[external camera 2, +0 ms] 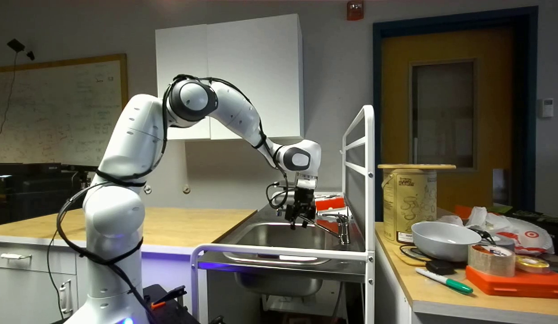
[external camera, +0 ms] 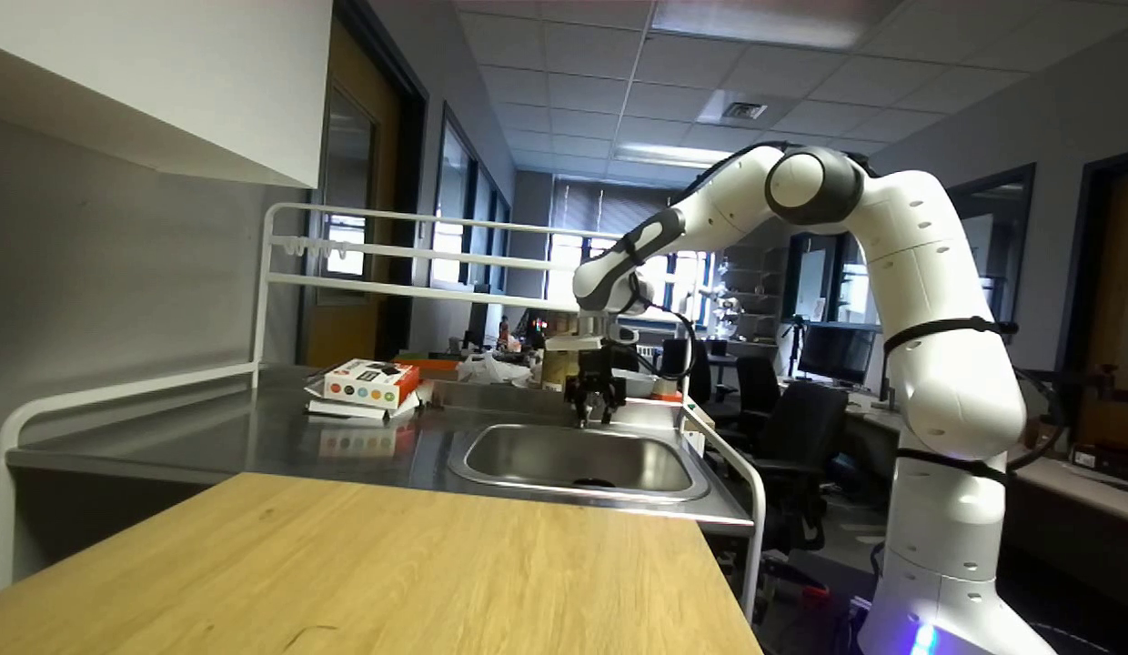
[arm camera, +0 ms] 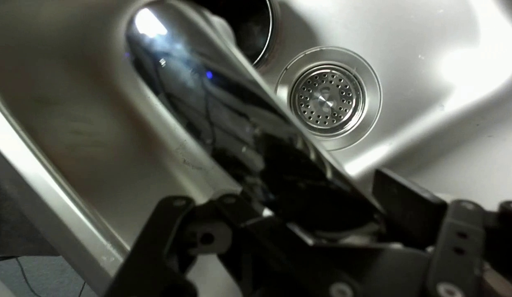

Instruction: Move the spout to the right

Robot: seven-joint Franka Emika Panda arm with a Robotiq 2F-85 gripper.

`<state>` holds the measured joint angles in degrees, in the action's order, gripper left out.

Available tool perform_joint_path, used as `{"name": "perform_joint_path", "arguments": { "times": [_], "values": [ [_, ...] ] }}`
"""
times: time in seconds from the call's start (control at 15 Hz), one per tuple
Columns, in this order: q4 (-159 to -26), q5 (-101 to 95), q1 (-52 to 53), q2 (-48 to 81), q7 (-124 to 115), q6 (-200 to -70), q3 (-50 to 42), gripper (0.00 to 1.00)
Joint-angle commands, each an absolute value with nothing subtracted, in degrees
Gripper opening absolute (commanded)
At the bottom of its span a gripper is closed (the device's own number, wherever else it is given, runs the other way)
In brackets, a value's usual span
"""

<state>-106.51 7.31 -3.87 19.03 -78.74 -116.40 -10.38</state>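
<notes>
Astride the spout (arm camera: 256,128), over the steel sink (external camera: 546,455)

Arches across on a white arm (external camera 2: 236,108) and points down with the dark end effector (external camera 2: 299,222). Straddles the spout with parted fingers (arm camera: 406,206), one on each side in the wrist view, leaving little room to spare. Impossible to make out, from any view, if clamped tight or merely set around it.

As for the spout: extends in an exterior view from the faucet body (external camera 2: 344,231) out to the end effector. Runs diagonally through the wrist view, above the sink, from the upper left down to the fingers. Passes beside a drain strainer (arm camera: 326,97) and a dark round thing (arm camera: 250,29), too cropped to name.

Shares the metal surface (external camera: 273,446) with a red-and-white box (external camera: 368,382), off to one side of the sink. Bounded by a white rack (external camera 2: 369,189) in both exterior views.
</notes>
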Motion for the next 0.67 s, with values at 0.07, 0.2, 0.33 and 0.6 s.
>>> {"name": "perform_joint_path", "arguments": {
  "times": [0.07, 0.2, 0.33, 0.6],
  "values": [
    [-109.9, 6.0, -3.8, 15.8, -80.3, -114.5, -10.5, 1.00],
    [-110.2, 5.8, -3.7, 15.1, -80.3, -114.2, -10.4, 1.00],
    [-110.7, 5.5, -3.5, 14.3, -80.3, -114.2, -10.3, 1.00],
    [-111.2, 4.4, -2.9, 13.0, -80.3, -113.8, -10.0, 1.00]
  ]
}}
